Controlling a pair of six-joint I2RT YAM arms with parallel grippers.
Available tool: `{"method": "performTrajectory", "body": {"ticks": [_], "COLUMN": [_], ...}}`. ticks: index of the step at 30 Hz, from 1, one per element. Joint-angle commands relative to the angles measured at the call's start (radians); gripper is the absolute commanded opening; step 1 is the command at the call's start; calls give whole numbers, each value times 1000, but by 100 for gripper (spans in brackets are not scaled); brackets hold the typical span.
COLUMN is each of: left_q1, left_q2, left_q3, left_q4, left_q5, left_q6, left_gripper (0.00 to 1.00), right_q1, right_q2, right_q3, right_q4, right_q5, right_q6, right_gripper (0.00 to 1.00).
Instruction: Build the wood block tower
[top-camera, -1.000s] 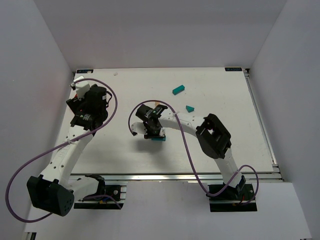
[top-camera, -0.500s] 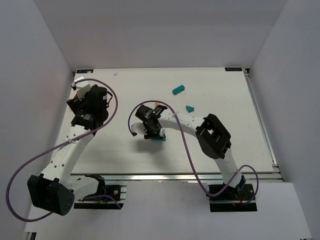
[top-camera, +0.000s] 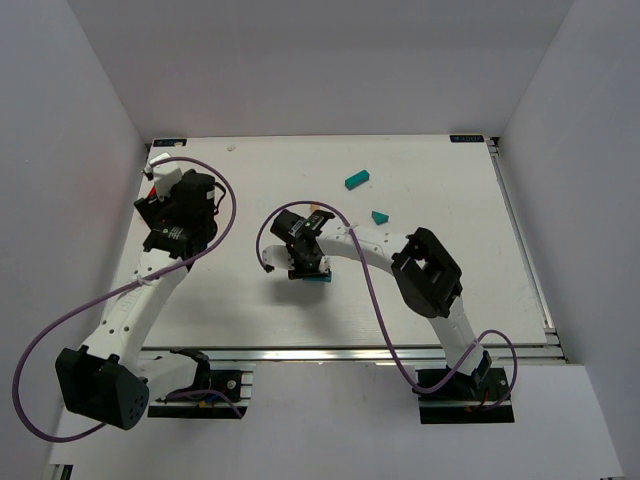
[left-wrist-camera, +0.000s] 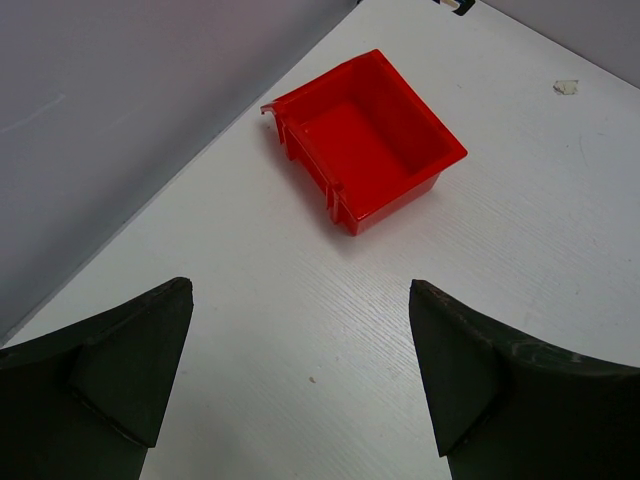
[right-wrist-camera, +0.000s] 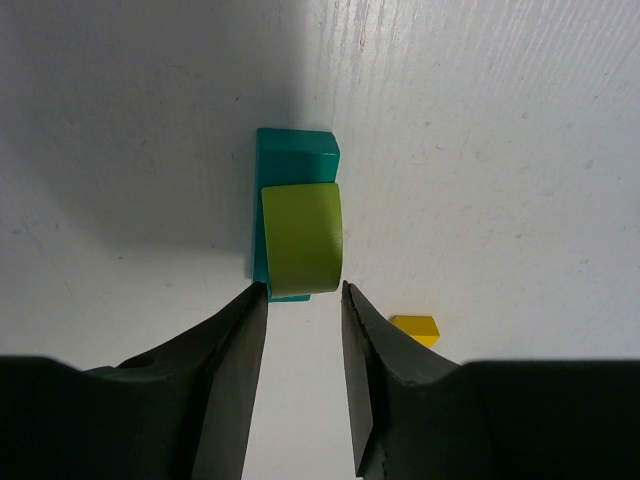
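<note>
2-blk tower (right-wrist-camera: 297, 200), lime on teal | R gripper (right-wrist-camera: 301, 290) narrow astride top, grip unclear | L gripper (left-wrist-camera: 298, 290) wide

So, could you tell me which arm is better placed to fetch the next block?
Probably right: the right gripper sits at the stack, with loose teal blocks on its side; the left gripper hangs by the red bin.

From above, the right gripper (top-camera: 308, 268) covers the tower (top-camera: 320, 280) except for a teal sliver. In the right wrist view the green block (right-wrist-camera: 301, 240) hides most of the teal base (right-wrist-camera: 296, 145). Whether the fingers (right-wrist-camera: 230, 380), cut off at the bottom edge, touch the green block is unclear. A yellow block (right-wrist-camera: 414, 327) sits half behind one finger. The white speck (left-wrist-camera: 565, 87) is too small to identify.
</note>
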Motion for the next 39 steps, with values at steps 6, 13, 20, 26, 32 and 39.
{"method": "performTrajectory", "body": {"ticks": [6,13,20,26,32,39], "left_q1": [3,-1,-7,-8,-8,-11], "left_q2": [-7,-3,-6,-4,-3,-3], "left_q3": [-4,-2,-2,-4,-5,-4], "left_q4": [8,8,7,10,14,14], "left_q5": [-20,-14,-14,-8,-2,1], "left_q6": [2,5,8,8,10,12], "left_gripper": [98,98,98,98,98,98], "right_q1": [12,12,12,12,12,12], "right_q2": [14,11,14,12,8,2], "right_q3": [20,28,13,11,5,-3], "right_q4": [-16,-6,29,32,24,24], "right_q5": [-15,-39,-41,-58,-62,-55], "right_q6": [-16,-11,-4,5,16,22], "right_gripper": [44,45,48,45,38,36]}}
